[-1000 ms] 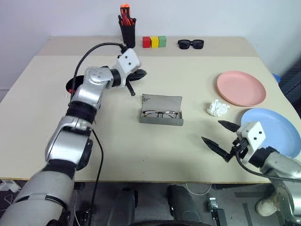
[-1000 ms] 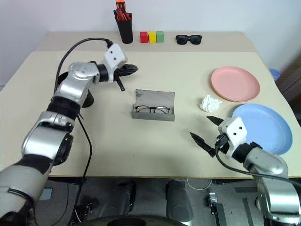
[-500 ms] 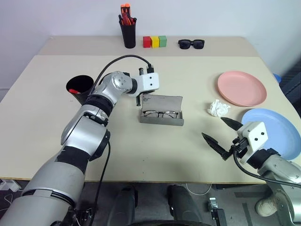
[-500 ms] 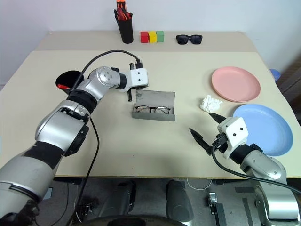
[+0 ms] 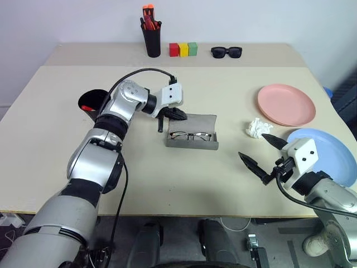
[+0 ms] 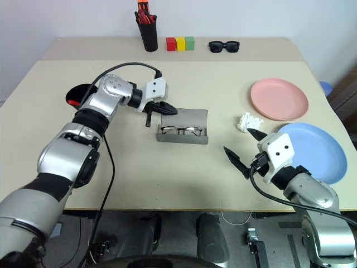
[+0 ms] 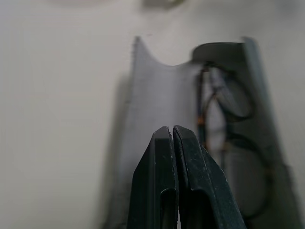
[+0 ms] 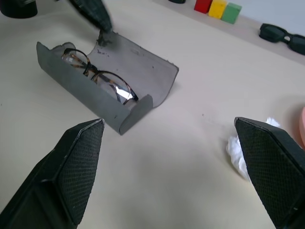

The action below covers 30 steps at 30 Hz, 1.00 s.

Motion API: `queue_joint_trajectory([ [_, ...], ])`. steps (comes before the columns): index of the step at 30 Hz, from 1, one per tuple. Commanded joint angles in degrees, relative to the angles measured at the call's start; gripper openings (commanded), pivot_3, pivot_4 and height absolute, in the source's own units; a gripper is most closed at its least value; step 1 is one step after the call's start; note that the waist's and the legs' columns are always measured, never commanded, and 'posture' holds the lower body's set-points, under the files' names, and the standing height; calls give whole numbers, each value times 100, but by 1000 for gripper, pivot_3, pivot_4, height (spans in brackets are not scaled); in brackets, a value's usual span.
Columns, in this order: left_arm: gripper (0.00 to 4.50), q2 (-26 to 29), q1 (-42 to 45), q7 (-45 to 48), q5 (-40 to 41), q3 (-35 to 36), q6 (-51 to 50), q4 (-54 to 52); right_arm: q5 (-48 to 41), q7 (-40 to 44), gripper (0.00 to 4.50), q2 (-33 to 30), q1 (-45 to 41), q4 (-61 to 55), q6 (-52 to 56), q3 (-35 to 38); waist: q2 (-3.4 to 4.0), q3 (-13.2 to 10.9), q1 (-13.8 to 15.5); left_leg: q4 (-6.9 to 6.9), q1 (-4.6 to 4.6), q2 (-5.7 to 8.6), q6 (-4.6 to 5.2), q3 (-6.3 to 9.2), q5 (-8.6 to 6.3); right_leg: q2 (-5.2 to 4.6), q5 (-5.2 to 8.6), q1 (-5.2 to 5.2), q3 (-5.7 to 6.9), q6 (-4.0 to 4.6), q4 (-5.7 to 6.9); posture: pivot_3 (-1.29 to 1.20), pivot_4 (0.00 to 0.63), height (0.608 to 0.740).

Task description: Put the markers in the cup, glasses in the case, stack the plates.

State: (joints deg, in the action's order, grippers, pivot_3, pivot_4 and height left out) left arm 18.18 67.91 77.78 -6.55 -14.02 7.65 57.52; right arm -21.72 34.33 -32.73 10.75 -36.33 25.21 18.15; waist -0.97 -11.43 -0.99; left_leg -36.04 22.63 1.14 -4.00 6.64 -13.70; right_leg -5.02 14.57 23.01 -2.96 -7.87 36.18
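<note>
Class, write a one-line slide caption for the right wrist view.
Open right gripper faces the open grey case holding the glasses, while the shut left gripper sits at the lid's far corner.

There are no words, numbers, labels or signs that can be read on anything in these pictures, not on any of the things

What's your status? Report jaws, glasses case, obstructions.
Left gripper jaws shut, tip at open case lid. Right gripper jaws open, empty. Glasses inside. Nothing blocking the lid.
</note>
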Motion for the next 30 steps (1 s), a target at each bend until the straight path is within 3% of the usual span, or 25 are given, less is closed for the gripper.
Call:
queue_joint_trajectory([
  [1,53,129,-361,390,282,10,-546,-1096,-91,-28,4500,-25,28,-97,-56,109,0,0,3,-1,1,0,0,0,0,0,0,0,0,0,1,0,150,740],
  [4,53,81,-522,-17,257,95,-626,-1398,-57,3,4500,-2,118,-43,-163,114,0,0,20,-5,0,0,0,1,0,0,0,-1,0,1,3,0,150,740],
  [10,53,-88,-201,-1298,-52,86,-69,-932,6,28,4500,40,263,106,-423,118,0,0,25,-11,-2,1,0,2,0,0,0,-5,0,0,4,0,150,740],
  [24,53,-519,405,-3116,-1642,-1075,939,584,116,-73,4500,142,419,232,-774,22,-1,0,27,-9,-4,2,1,1,0,0,0,-6,0,-1,3,0,150,740],
  [30,53,-520,687,-3405,-1547,-828,908,932,114,-160,4500,184,571,113,-801,60,-1,0,20,-8,-4,2,0,1,0,0,0,-5,0,-1,3,0,150,740],
])
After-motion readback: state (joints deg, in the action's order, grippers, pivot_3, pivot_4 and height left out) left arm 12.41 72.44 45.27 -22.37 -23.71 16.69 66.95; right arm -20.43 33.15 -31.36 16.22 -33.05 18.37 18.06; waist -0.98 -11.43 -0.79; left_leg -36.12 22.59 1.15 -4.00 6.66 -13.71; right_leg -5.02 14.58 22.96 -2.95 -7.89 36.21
